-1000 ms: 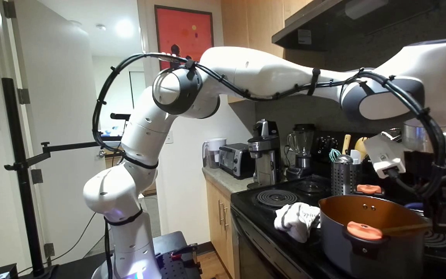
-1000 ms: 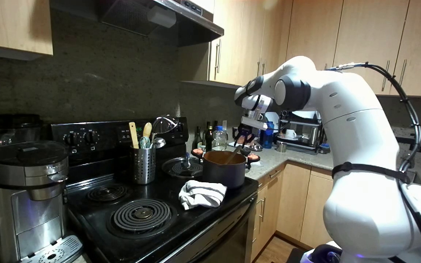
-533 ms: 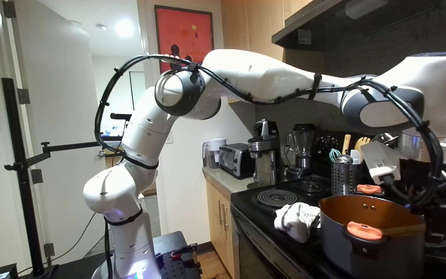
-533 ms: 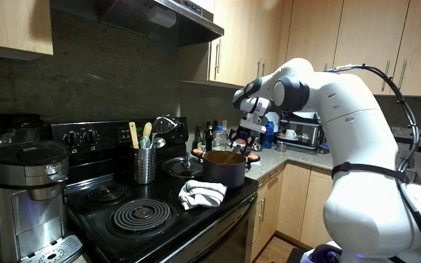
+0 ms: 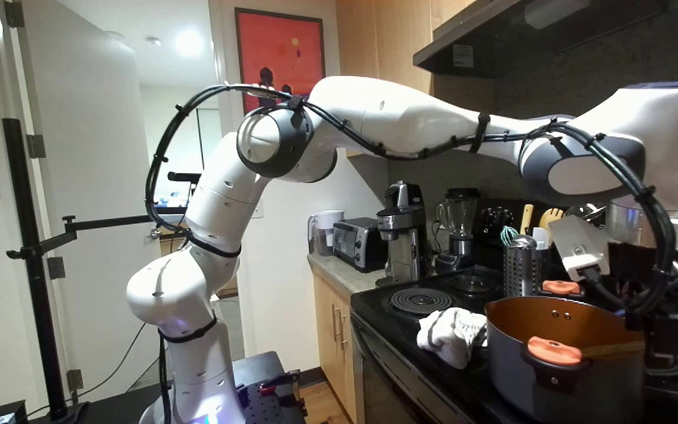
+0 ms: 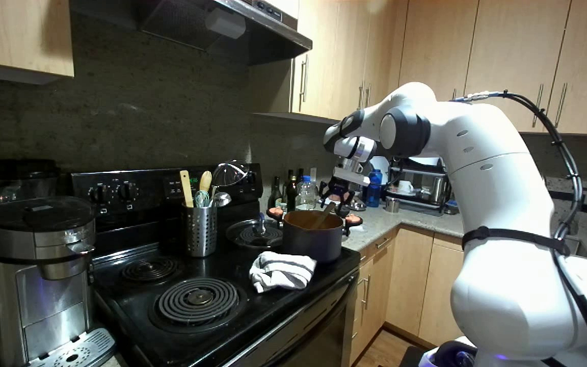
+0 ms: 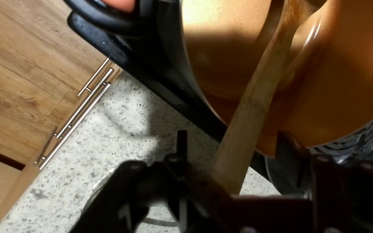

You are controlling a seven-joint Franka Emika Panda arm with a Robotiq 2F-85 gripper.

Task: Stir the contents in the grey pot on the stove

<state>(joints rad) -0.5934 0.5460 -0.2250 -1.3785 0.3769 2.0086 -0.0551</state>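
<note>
Nearest, in an exterior view, a coffee maker [image 6: 44,275] stands on the left, and the white robot arm [image 6: 497,204] rises on the right, bending over toward the stove [image 6: 230,266]. The left half of the stove has two coil burners [image 6: 197,300], one near and one far. A crumpled white cloth [image 6: 282,271] with dark stripes lies by the front edge, just left of the grey pot [image 6: 312,243]; I cannot tell whether the two touch. The pot sits upright at the front right of the stove, orange-brown inside, with orange-topped handles [image 6: 353,219] on opposite sides. A wooden spoon [image 7: 244,119] slants in it, its shaft crossing the far rim. In the wrist view the gripper [image 7: 233,142] is spread wide, its dark fingers [image 7: 182,144] well apart, one on each side of the spoon, with a gap between each and the wood. Farther back on the stove, a clear lid [image 6: 245,235] rests on the right, and a metal holder [image 6: 202,235] full of utensils stands left of it. Past the stove, on the pale counter [image 6: 377,228], are bottles [image 6: 291,192] on the left and a dish rack [image 6: 413,195] on the right.
</note>
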